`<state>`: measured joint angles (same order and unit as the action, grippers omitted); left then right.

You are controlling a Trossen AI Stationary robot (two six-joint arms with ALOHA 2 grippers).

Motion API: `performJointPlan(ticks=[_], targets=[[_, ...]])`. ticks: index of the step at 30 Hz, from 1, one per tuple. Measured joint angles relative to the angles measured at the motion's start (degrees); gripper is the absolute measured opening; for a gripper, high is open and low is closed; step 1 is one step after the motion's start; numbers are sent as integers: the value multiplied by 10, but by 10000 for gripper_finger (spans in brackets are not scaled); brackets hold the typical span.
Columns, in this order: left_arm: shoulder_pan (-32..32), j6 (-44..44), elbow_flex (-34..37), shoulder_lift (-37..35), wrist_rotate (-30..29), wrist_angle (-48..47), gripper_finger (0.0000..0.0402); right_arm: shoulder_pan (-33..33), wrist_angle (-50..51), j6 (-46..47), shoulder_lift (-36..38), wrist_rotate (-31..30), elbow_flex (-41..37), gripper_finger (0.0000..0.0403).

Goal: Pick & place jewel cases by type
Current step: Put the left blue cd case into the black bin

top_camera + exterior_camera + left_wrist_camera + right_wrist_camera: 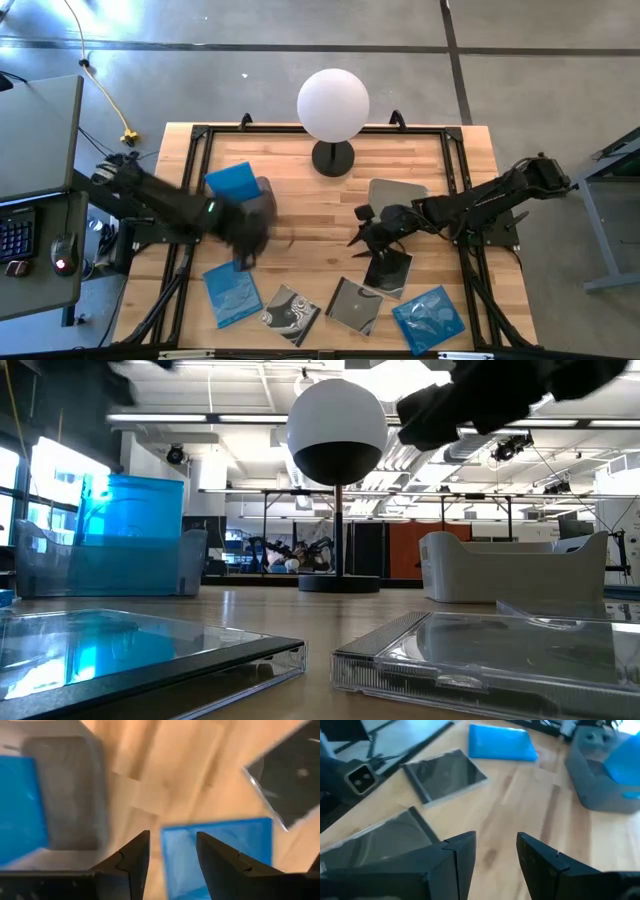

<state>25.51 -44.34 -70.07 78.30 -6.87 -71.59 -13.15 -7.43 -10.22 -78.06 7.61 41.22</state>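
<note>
Closest to my low camera lie two cases flat on the bench (300, 215): a black-spined jewel case (130, 650) and a clear-lidded dark one (500, 655). From above I take the white globe lamp (333, 105) as my landmark. My left tool (245, 228) hangs to the lamp's near left, fingers narrowly parted and empty, over a blue jewel case (220, 852), beside the grey tub (255, 195) with a blue case (232, 181) leaning in it. My right tool (365, 228) sits just nearer than the lamp, fingers narrowly apart, empty, by the other tub (397, 193). A swirl-patterned case (291, 312), dark cases (357, 304) (389, 268) and another blue case (429, 318) lie along the near edge.
</note>
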Motion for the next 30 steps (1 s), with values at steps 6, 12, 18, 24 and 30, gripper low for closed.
performJointPlan(ticks=[6, 12, 18, 24, 30], targets=[[218, -343, 48, 10, -62, 91, 156, -18, -136, 10, 0, -50, -48, 138], [338, -555, 90, 60, -57, 197, 156, -20, -216, 26, -35, -43, -50, 138], [365, -509, 91, 135, 43, 214, 156, -20, -279, 23, -89, -26, -50, 138], [365, -434, 91, 184, 183, 190, 154, -18, -303, 72, -147, -34, -40, 138], [364, -400, 90, 191, 151, 185, 122, -18, -297, 87, -221, -30, 11, 138]])
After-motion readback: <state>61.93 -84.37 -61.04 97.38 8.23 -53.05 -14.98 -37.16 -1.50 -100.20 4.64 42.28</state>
